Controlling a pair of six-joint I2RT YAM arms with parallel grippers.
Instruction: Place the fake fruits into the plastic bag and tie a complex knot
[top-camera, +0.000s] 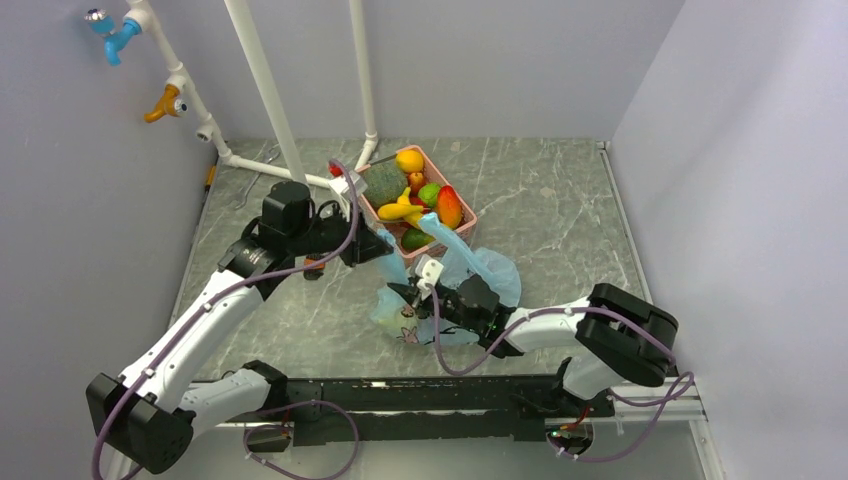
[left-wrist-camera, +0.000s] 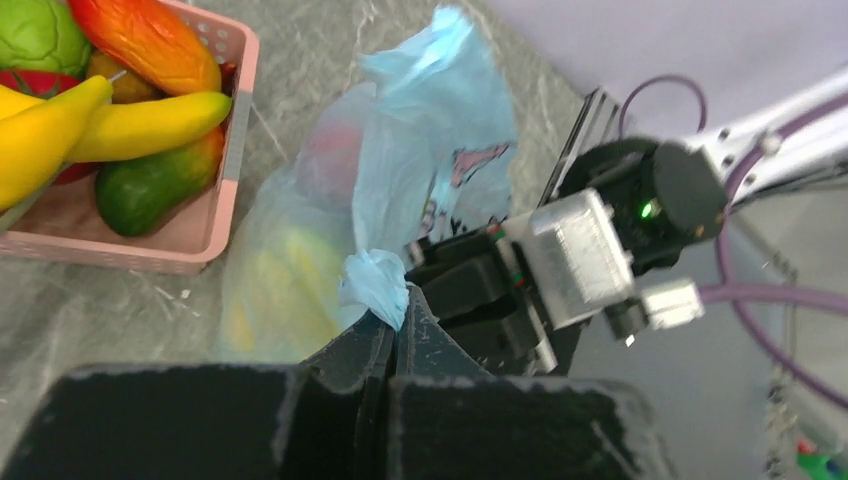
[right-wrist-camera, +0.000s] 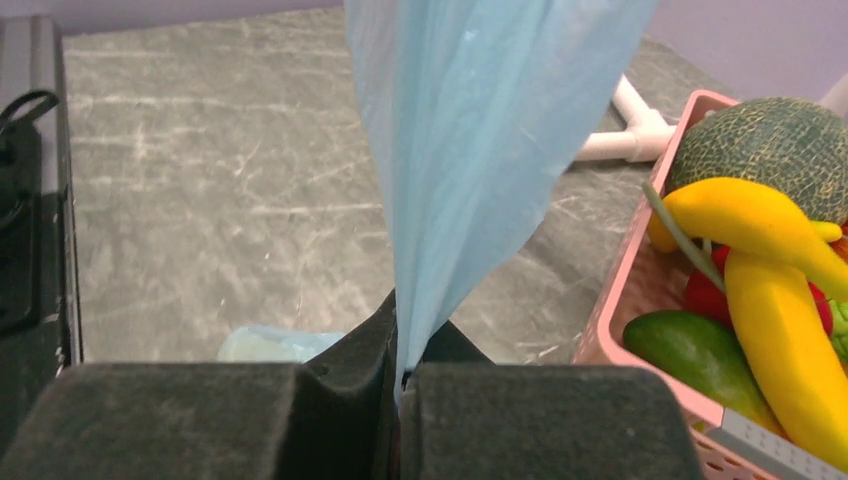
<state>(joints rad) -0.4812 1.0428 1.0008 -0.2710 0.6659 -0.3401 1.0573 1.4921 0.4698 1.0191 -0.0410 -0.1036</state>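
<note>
The light-blue plastic bag (top-camera: 490, 275) lies slumped on the table in front of the pink basket (top-camera: 447, 174). My left gripper (top-camera: 385, 243) is shut on a bunched bit of the bag (left-wrist-camera: 378, 285). My right gripper (top-camera: 413, 297) is shut on a stretched sheet of the bag (right-wrist-camera: 470, 150) that rises from its jaws. Through the film show a yellowish shape (left-wrist-camera: 285, 270) and a reddish one (left-wrist-camera: 330, 150). Fake fruits fill the basket: bananas (right-wrist-camera: 760, 220), a melon (right-wrist-camera: 780, 140), a mango (left-wrist-camera: 150, 40) and a green fruit (left-wrist-camera: 150, 190). No knot is in view.
White pipes (top-camera: 265, 90) stand at the back left, just behind the basket. The right arm's wrist (left-wrist-camera: 580, 255) sits close beside my left gripper (left-wrist-camera: 395, 320). A black rail (top-camera: 420, 392) runs along the near edge. Walls close in both sides.
</note>
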